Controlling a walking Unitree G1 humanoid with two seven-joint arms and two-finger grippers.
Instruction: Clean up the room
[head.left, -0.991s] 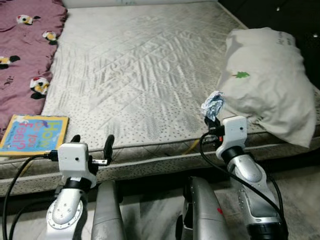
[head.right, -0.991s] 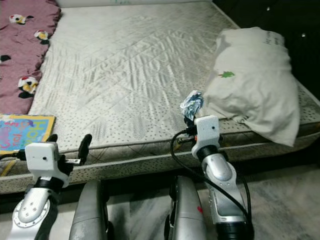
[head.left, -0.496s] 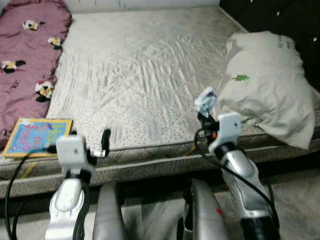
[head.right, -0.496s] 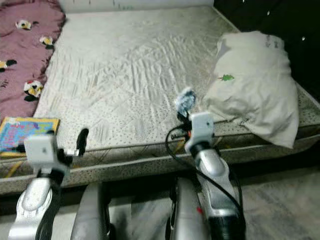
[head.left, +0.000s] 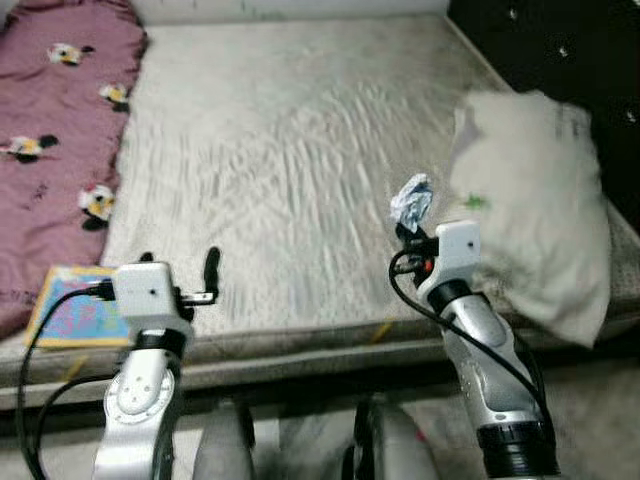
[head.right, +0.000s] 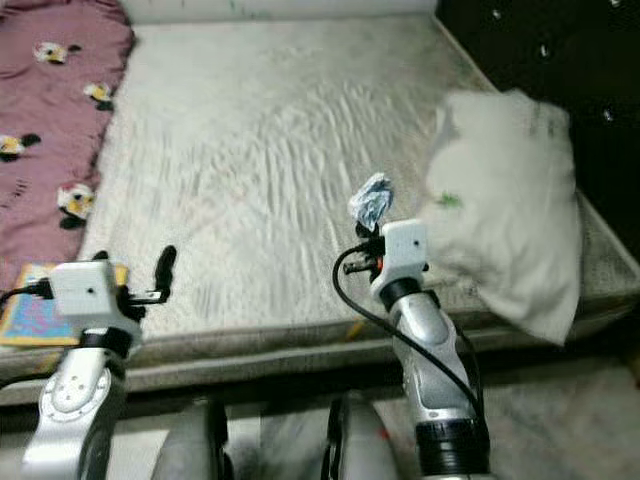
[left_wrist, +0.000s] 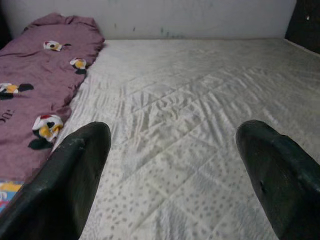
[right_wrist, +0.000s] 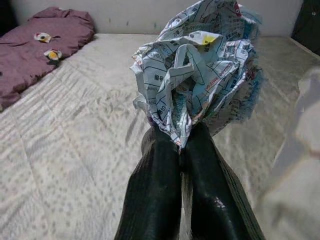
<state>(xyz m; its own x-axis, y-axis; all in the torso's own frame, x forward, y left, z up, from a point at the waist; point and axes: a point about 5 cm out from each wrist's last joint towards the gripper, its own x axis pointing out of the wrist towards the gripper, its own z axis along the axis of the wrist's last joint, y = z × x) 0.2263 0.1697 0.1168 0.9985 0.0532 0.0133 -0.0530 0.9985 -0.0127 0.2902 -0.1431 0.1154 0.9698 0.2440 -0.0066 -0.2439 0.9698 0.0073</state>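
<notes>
The right gripper (right_wrist: 181, 150) is clamped tight on a crumpled wad of printed paper (right_wrist: 197, 65), its two black fingers (right_wrist: 155, 185) pressed together with the paper bunched just above their tips. In the head views this wad (head.left: 411, 200) is held up over the near right part of the mattress (head.left: 290, 150), just left of a white pillow (head.left: 535, 210) that lies along the bed's right side. The pillow carries a small green mark (head.left: 474, 202) on its near face.

The left gripper (left_wrist: 170, 145) hovers over the near left part of the bed with its fingers (left_wrist: 70, 175) spread wide and nothing between them. From the head it shows as a white wrist block with one black finger (head.left: 211, 272) standing up beside it.

Past the left gripper, at the near left edge of the mattress, lies a colourful picture book (head.left: 75, 318), partly hidden behind the left arm. Farther left and running toward the far end is a mauve blanket (head.left: 55, 130) printed with small cartoon figures. The pale, quilted mattress is speckled along its near border. Beyond the pillow, on the far right, stands something dark (head.left: 560, 50) with small bright spots; the blur hides what it is
</notes>
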